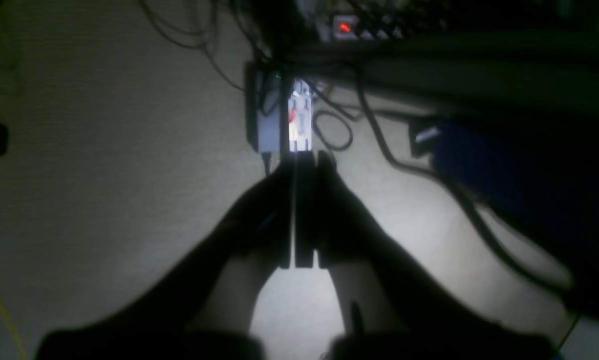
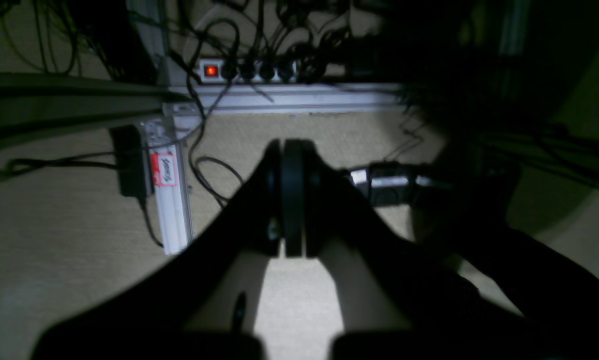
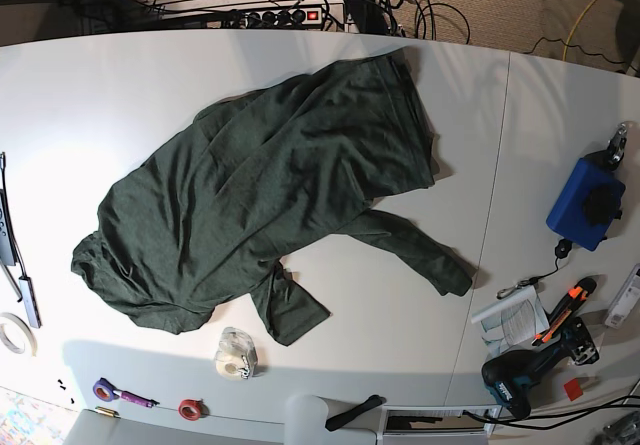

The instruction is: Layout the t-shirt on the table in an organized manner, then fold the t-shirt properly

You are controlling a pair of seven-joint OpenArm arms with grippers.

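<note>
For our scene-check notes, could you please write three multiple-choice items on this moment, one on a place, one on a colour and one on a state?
1. Where does the blue box-shaped object sit on the large white smooth table in the base view?
A. near the right edge
B. near the left edge
C. on the shirt

2. What colour is the large soft fabric t-shirt?
A. red
B. dark forest green
C. yellow

3. How does the t-shirt lie?
A. folded into a neat square
B. hanging off the table
C. spread out, wrinkled and unfolded

Answers: 1 A, it lies right of the table's seam; 2 B, the fabric is plain dark green; 3 C, creases and both loose sleeves show.
</note>
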